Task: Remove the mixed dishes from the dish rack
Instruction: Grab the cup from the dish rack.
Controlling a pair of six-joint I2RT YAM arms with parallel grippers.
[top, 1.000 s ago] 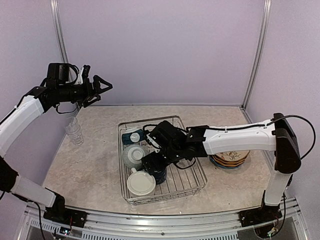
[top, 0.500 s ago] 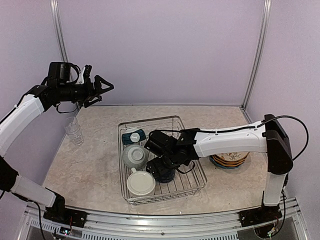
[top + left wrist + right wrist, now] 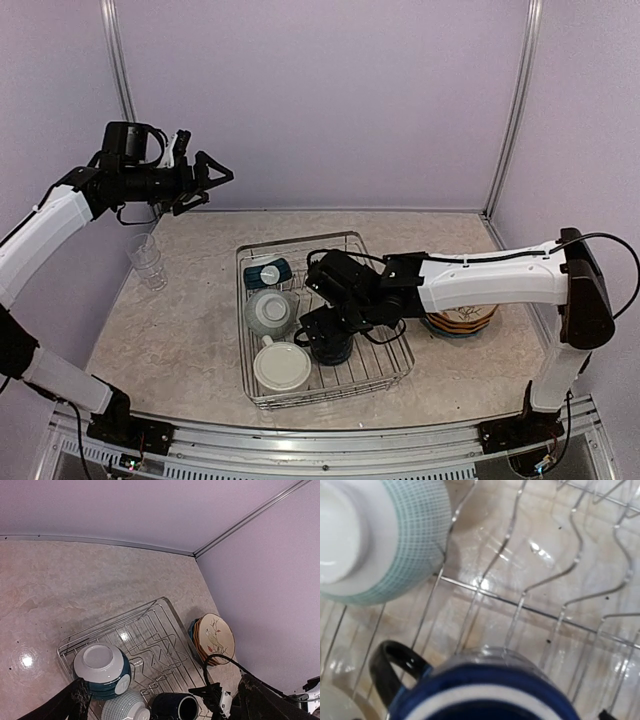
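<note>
The dish rack (image 3: 383,352) stands mid-table. Inside it are an upturned small teal bowl (image 3: 268,272), a check-patterned cup (image 3: 270,312), a cream mug (image 3: 282,367) and a navy mug (image 3: 336,350). My right gripper (image 3: 322,334) is down in the rack right at the navy mug, jaws wide. In the right wrist view the mug's rim (image 3: 485,695) and handle (image 3: 395,662) fill the bottom edge, and no fingers show. My left gripper (image 3: 215,180) hangs open high above the table's far left, holding nothing. From there the rack (image 3: 150,630) and navy mug (image 3: 175,707) lie below it.
A stack of plates (image 3: 460,320), cream floral on top, lies on the table right of the rack. Clear glass tumblers (image 3: 148,262) stand stacked near the left edge. Lilac walls close the back and both sides.
My right gripper has shifted slightly right onto the navy mug, and its arm has swung. My left gripper has drifted a little to the right.
</note>
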